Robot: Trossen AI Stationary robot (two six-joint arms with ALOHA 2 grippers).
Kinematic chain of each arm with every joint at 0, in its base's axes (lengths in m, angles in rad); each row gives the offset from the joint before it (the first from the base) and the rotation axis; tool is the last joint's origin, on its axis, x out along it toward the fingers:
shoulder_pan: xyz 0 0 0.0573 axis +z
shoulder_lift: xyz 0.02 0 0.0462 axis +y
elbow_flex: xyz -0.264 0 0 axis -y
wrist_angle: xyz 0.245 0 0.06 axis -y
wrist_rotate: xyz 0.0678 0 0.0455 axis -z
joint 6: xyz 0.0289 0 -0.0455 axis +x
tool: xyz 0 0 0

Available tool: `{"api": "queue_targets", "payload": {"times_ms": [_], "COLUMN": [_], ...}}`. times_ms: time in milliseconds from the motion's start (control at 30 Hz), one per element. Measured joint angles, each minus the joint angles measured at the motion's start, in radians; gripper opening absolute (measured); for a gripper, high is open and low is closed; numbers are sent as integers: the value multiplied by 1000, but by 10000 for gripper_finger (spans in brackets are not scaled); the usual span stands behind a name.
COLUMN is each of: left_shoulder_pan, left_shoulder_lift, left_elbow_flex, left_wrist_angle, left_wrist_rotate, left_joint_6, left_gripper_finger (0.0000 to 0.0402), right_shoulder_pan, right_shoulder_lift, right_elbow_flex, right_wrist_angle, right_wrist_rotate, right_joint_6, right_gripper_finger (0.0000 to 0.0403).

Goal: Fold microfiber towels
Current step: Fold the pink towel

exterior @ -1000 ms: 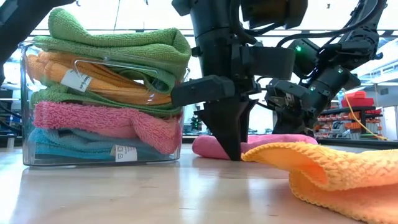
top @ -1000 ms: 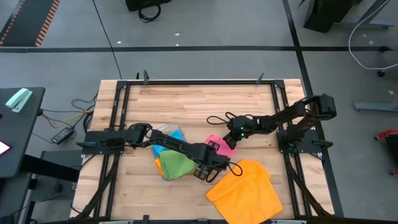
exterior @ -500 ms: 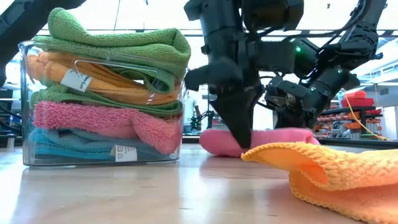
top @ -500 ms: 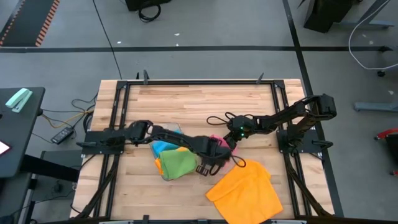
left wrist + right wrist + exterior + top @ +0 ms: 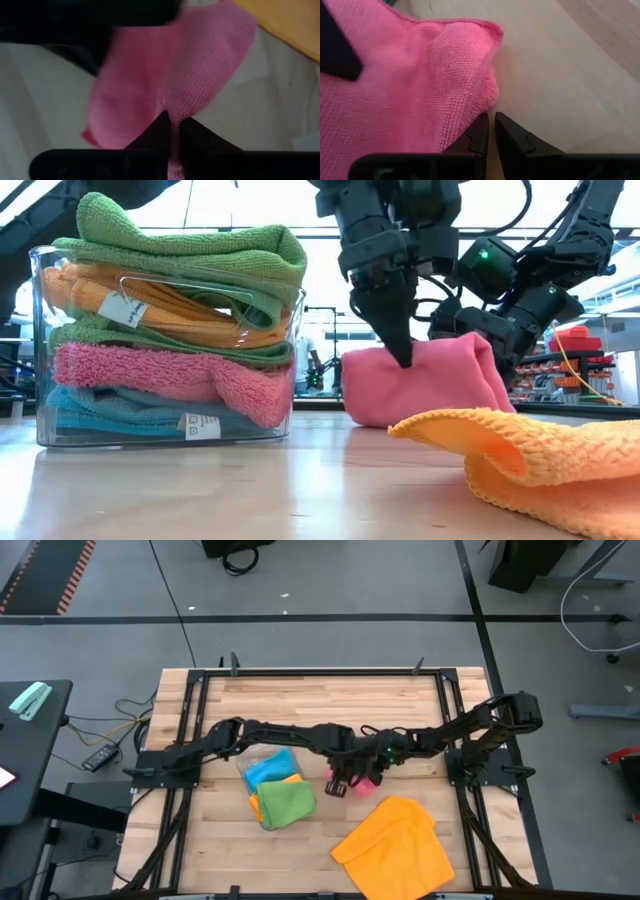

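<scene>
Left gripper point(image 5: 402, 358) pinches the pink towel point(image 5: 425, 385), lifting its edge; right gripper point(image 5: 490, 131) is nearly shut, empty, beside the same towel's far side, orange towel point(image 5: 395, 845) lying nearby

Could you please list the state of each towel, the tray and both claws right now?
Pink towel: lifted, pinched by left claw.
Orange towel: loose on table, rumpled.
Clear tray: full of folded towels.
Left claw: shut on pink towel.
Right claw: nearly shut, empty, beside pink towel.

Two robot arms. One pink towel point(image 5: 420, 385), one orange towel point(image 5: 395, 845), and one clear tray point(image 5: 40, 330) stacked with five folded towels point(image 5: 170, 330).
</scene>
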Motion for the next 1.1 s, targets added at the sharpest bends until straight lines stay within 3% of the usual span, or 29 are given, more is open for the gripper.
{"api": "queue_targets", "payload": {"times_ms": [200,400,700,933,1100], "left_shoulder_pan": [28,26,25,29,21], "left_shoulder_lift": [0,0,3,12,18], "left_elbow_flex": [0,0,0,-12,-15], "left_wrist_angle": [48,113,152,182,186], "left_wrist_rotate": [-6,-90,-205,-215,-244], "left_joint_6": [2,75,120,121,78], "left_gripper_finger": [29,18,38,32,59], "right_shoulder_pan": [0,0,0,-1,-1], "right_shoulder_lift": [0,1,1,2,2], "right_elbow_flex": [-1,-2,-3,-4,-5], "right_wrist_angle": [5,8,9,11,11], "right_wrist_rotate": [-2,3,7,8,11], "right_joint_6": [18,25,36,37,48], "right_gripper_finger": [43,43,43,43,43]}}
